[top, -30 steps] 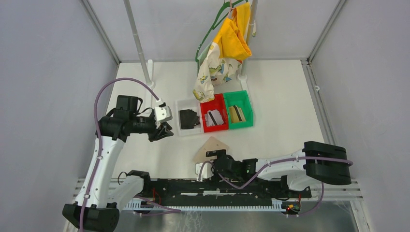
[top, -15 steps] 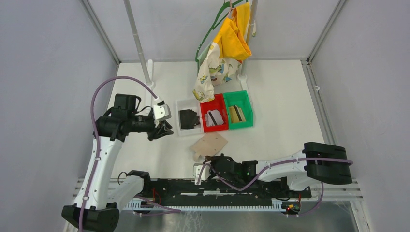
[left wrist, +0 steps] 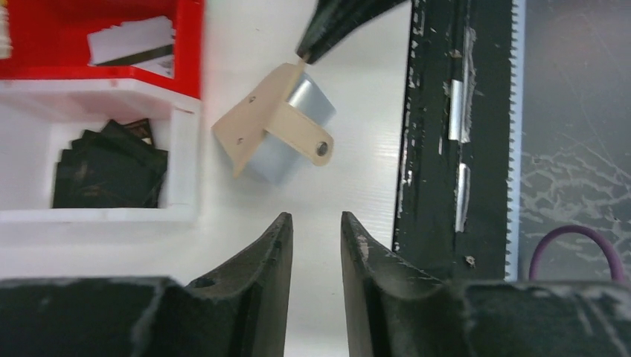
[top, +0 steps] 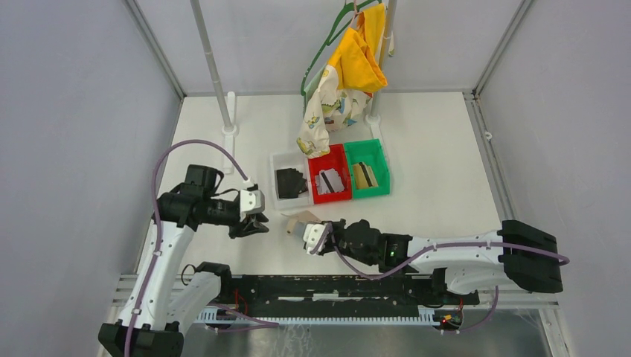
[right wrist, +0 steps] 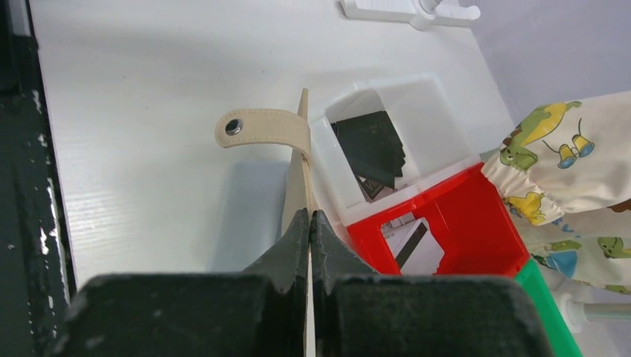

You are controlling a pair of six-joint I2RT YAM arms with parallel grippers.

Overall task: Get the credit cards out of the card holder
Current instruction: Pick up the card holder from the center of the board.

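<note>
- Clamped edge-on between the closed fingers of right gripper [right wrist: 309,217]: tan leather-like folding card holder [right wrist: 265,128], snap tab sticking out sideways
- Held just beside the front wall of white plastic bin [top: 274,182]
- Parted narrowly, gripping nothing: left gripper [left wrist: 315,223], pointed at the holder from nearby
- Stacked in the white bin: black plastic credit cards [left wrist: 108,167]
- Lying in red plastic bin [left wrist: 190,44]: pale grey cards

Three bins [top: 332,198] stand in a row on the table [top: 431,149], cards [top: 290,182] in each. The card holder [top: 298,219] is just before the leftmost bin [top: 274,184], between the left tool [top: 257,226] and right tool [top: 306,230].
</note>
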